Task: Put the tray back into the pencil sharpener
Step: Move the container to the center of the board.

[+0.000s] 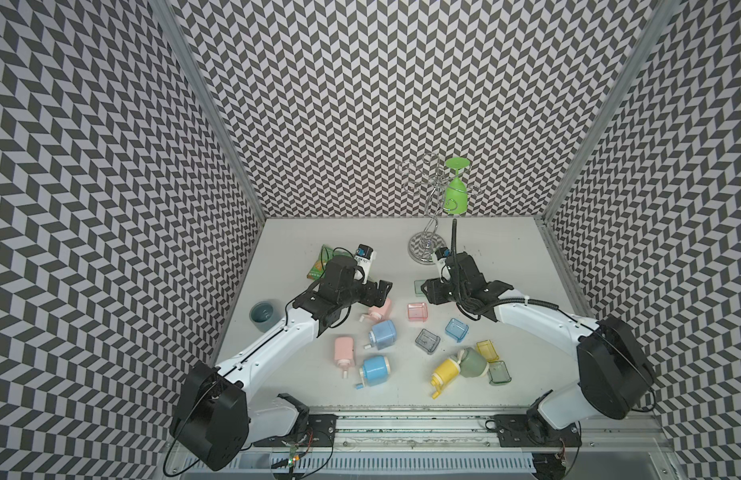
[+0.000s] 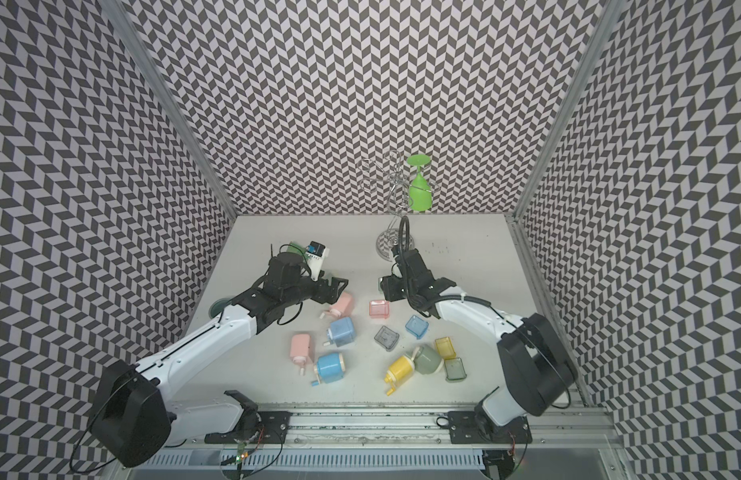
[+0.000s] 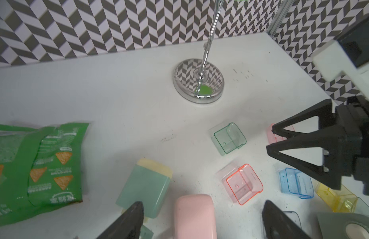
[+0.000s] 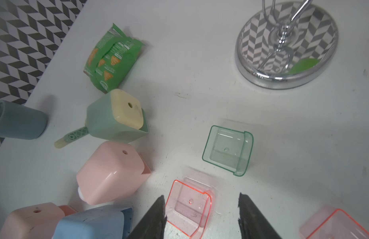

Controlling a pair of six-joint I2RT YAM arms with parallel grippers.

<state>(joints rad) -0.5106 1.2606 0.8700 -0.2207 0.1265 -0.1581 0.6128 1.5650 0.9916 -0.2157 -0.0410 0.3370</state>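
Right gripper (image 4: 201, 198): half-open astride clear pink plastic tray (image 4: 187, 208), nothing gripped; I centre before closing. Left gripper (image 3: 202, 203): wide, empty, over pink plastic sharpener (image 3: 193, 217)

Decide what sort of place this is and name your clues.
Probably a robot test cell: a left arm and right arm bolted to a rail, patterned walls boxing in a white table, scattered pencil sharpeners as practice props.

- Both top views look down from high in front over the whole table (image 1: 518, 249).
- Each wrist view sits close above it; both share the green tray (image 3: 229, 138) and stand base (image 3: 187, 82).
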